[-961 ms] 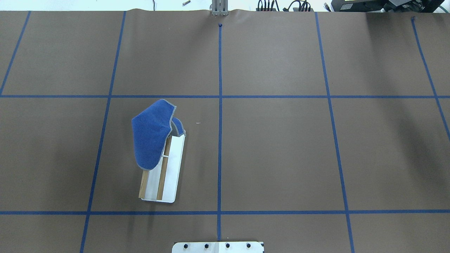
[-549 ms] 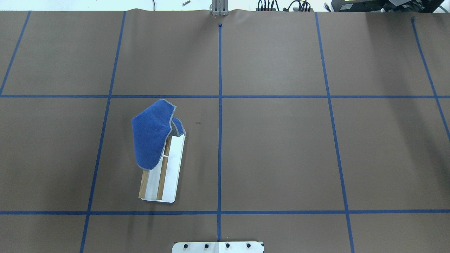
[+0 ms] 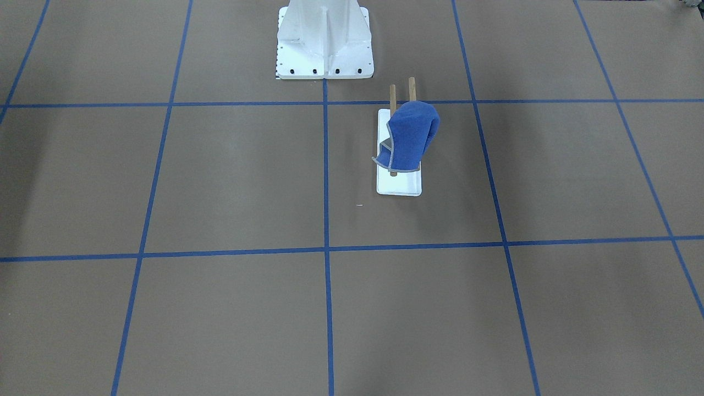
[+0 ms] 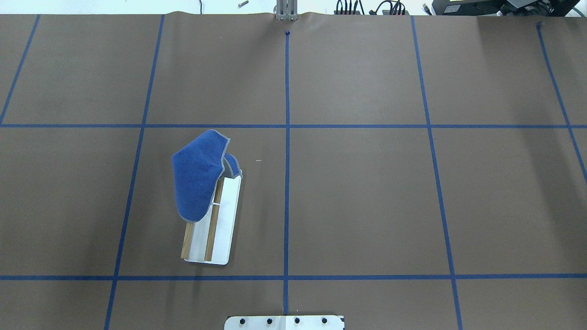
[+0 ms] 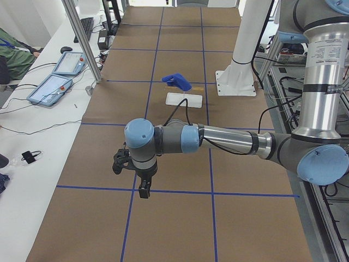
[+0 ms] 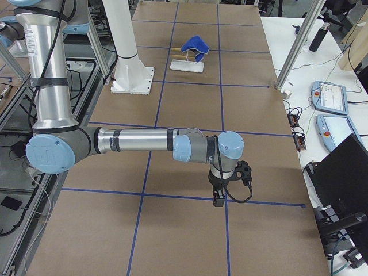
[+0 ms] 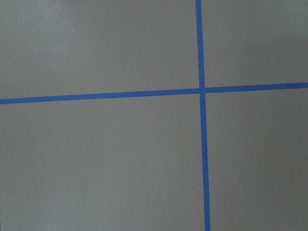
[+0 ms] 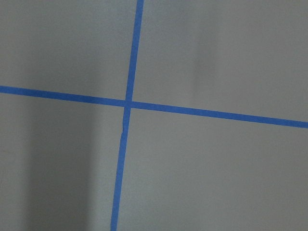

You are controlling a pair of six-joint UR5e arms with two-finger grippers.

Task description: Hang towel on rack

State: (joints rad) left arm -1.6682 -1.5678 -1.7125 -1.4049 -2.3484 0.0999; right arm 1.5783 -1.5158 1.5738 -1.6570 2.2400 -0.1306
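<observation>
The royal-blue towel [image 4: 198,175] hangs draped over the far part of the rack's two brown rods [image 4: 211,233]. The rack [image 4: 227,220] stands on its flat white base, left of the table's middle line. In the front-facing view the towel [image 3: 411,137] covers the rods above the white base [image 3: 399,184]. The towel [image 5: 177,81] and rack [image 5: 184,99] also show far off in the left side view, and the towel [image 6: 194,45] in the right side view. My left gripper [image 5: 143,191] and right gripper [image 6: 219,199] show only in the side views, far from the rack; I cannot tell whether they are open or shut.
The large white bolted pedestal [image 3: 324,41] stands at the robot's side of the table. Blue tape lines [image 4: 287,137] grid the brown table. Operator tablets [image 5: 52,87] and cables lie on the side bench. Both wrist views show only bare table and tape crossings [image 7: 202,90].
</observation>
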